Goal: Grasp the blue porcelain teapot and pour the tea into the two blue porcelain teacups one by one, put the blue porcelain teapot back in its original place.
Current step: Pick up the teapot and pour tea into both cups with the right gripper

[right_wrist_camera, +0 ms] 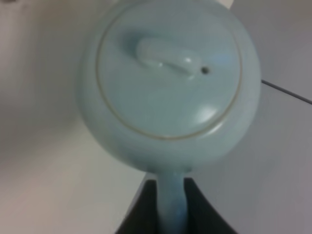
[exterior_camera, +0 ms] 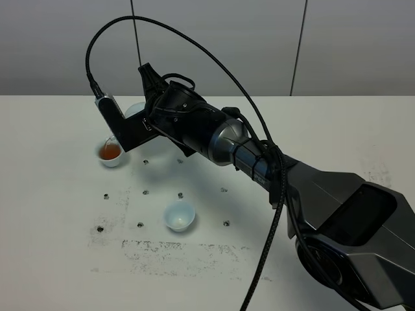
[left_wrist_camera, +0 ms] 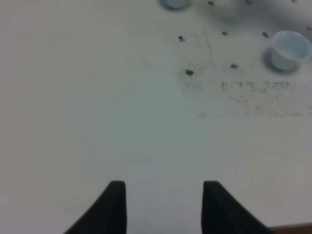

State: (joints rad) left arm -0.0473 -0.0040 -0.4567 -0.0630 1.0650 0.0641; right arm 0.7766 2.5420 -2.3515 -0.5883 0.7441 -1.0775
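A white tabletop point(exterior_camera: 58, 259), scuffed and dotted with small dark marks, runs back to a plain grey panelled wall point(exterior_camera: 214, 45). The right arm stretches across the middle to the left part of the table. Its right gripper point(right_wrist_camera: 170, 214) is clamped on the straight side handle point(right_wrist_camera: 170, 197) of the round, pale icy-blue glazed porcelain teapot point(right_wrist_camera: 168, 112), with the black fingers point(right_wrist_camera: 146, 209) pressing either side of the handle close to the body. The knobbed lid point(right_wrist_camera: 146, 97) sits in place. In the high view the teapot is held in the air, mostly hidden behind the wrist. It sits just above the small pale-blue handleless teacup holding amber tea point(exterior_camera: 110, 153). The matching empty teacup point(exterior_camera: 179, 215) stands well apart from it, nearer the front edge. The left gripper point(left_wrist_camera: 165, 207) hangs over bare table with its jaws apart and nothing between them. Glazed porcelain like this is likely hard, slick and brittle. With liquid inside, the teapot is probably heavy for a pinch on a thin handle. Its weight lies ahead of the grip, so it may try to swing about the fingers. A firm hold on the handle near the body suits it best. The lid looks loose-fitting and could slide at a steep tilt. The cups are light and would skid or tip if the spout knocked them.
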